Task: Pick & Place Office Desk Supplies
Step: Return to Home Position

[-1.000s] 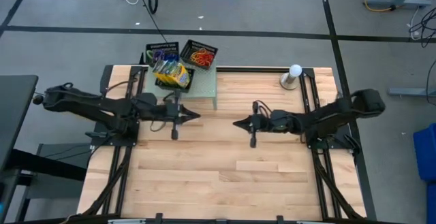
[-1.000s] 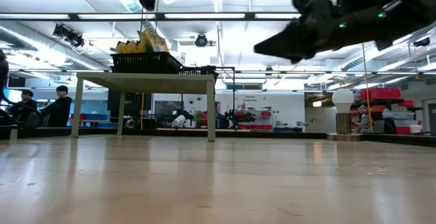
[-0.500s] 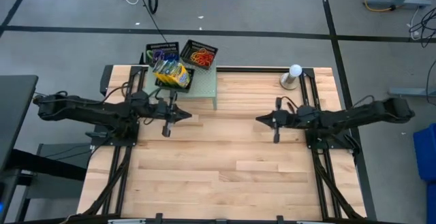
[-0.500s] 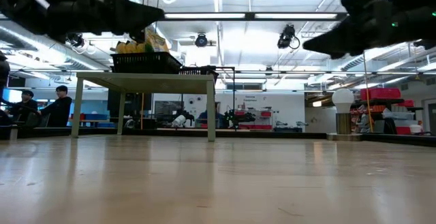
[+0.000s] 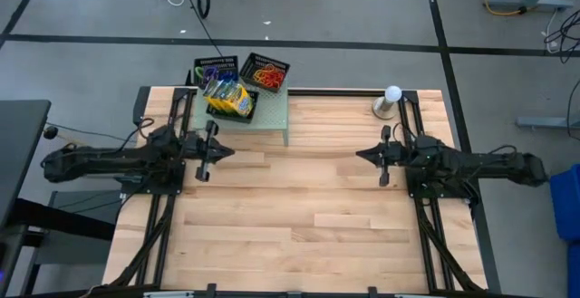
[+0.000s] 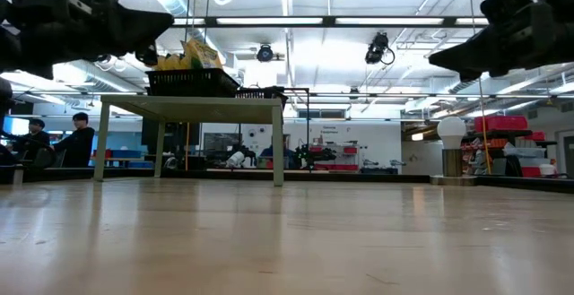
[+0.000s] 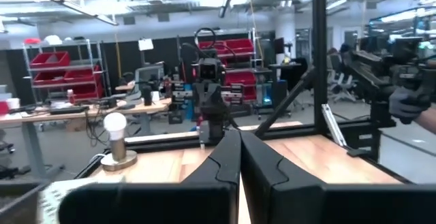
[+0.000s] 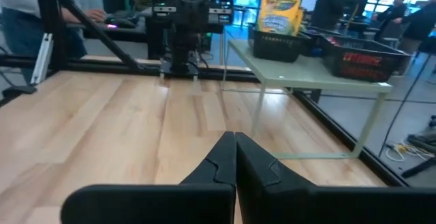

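Homing step, we judge: both arms are raised and stretched back over their own ends of the table. The left gripper and the right gripper face each other, well apart. Both have their fingers pressed together and carry nothing; each wrist view shows the pair meeting with no gap. The crayon boxes stand in the mesh bin nearest the left gripper, off to its side toward the far table edge. The rubber bands lie in the bin just beyond that one. All the black mesh bins sit on a small raised shelf, near the left gripper and well apart from the right one. We see no supplies on the wood table top, so sorting looks done. The next move only needs the arms to settle into rest, with the left one kept clear of the shelf legs. The top is pale butcher-block, and a ball-topped stand sits just beside the right gripper on its far side. Around the table are a grey floor with dark tape lines and cables, strip lights overhead, red storage bins, and people seated far off.
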